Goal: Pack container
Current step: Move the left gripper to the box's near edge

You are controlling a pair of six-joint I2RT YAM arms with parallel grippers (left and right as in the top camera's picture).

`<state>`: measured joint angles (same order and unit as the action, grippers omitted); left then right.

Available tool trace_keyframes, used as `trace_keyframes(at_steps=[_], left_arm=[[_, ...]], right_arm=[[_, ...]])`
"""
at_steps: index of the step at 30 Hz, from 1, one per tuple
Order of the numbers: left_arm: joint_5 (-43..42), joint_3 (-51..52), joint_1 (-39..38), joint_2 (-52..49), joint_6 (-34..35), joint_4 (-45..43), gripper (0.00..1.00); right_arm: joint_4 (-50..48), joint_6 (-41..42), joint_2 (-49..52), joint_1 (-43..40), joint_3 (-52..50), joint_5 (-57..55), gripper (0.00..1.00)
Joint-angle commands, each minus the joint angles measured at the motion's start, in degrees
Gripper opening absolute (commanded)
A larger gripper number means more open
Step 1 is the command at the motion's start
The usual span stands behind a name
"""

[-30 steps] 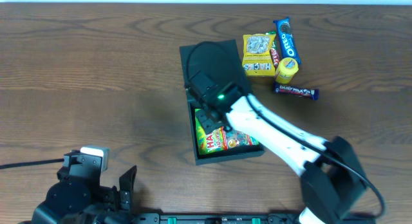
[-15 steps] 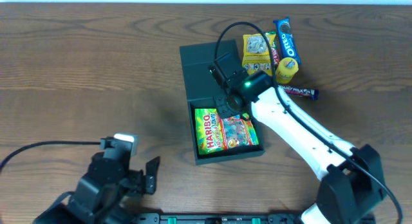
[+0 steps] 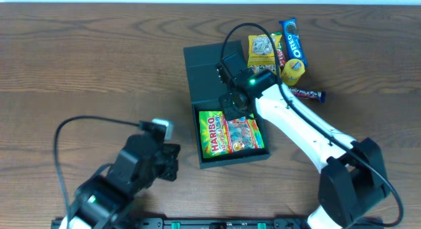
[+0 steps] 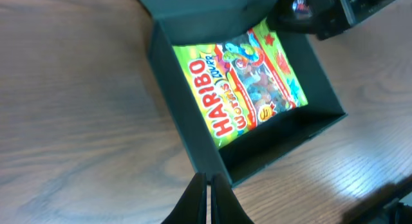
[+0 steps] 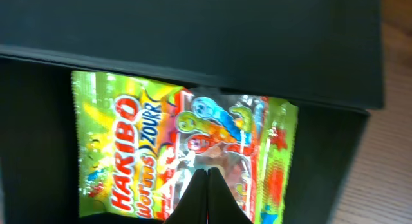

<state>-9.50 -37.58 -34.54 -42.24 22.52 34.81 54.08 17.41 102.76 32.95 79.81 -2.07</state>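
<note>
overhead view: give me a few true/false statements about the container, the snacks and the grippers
1. The Haribo bag lies inside the container. True.
2. The container's flap lid is closed. False: it is folded back, open, with the bag in plain view.
3. The Oreo pack is in the container. False: it lies on the table, outside the container, among other snacks.
4. The left gripper and the right gripper are both shut, holding nothing. True.
5. The Dairy Milk bar lies on the table, outside the container. True.
</note>
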Motion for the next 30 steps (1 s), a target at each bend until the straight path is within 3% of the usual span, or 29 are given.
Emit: trace_keyframes(at_steps=[1,7,13,22,30], left_arm=[[-3.4,0.5,0.1,-4.9,0.5,-2.1,0.05],[-8.5,0.5,0.1,-13.5,0.9,-7.7,0.05],[-8.6,0.5,0.1,-19.4,2.2,-9.7,0.06],[-8.6,0.5,0.1,-20.4,2.9,-12.9,0.06],[-11.1,0.5,0.0,-21.2,3.2,-14.7,0.06]], right_arm=[[0.9,-0.7,0.3,-2.2,-0.2,-0.1,0.01],[0.5,-0.7,0.4,-4.0,-3.0,0.5,0.01],[-7.7,-1.9,0.4,-4.0,-9.4,11.2,0.01],[-20.3,-1.8,0.5,-1.9,-17.1,19.0,0.01],[-21.7,-1.6,0.5,-1.3,-17.4,18.1,0.01]])
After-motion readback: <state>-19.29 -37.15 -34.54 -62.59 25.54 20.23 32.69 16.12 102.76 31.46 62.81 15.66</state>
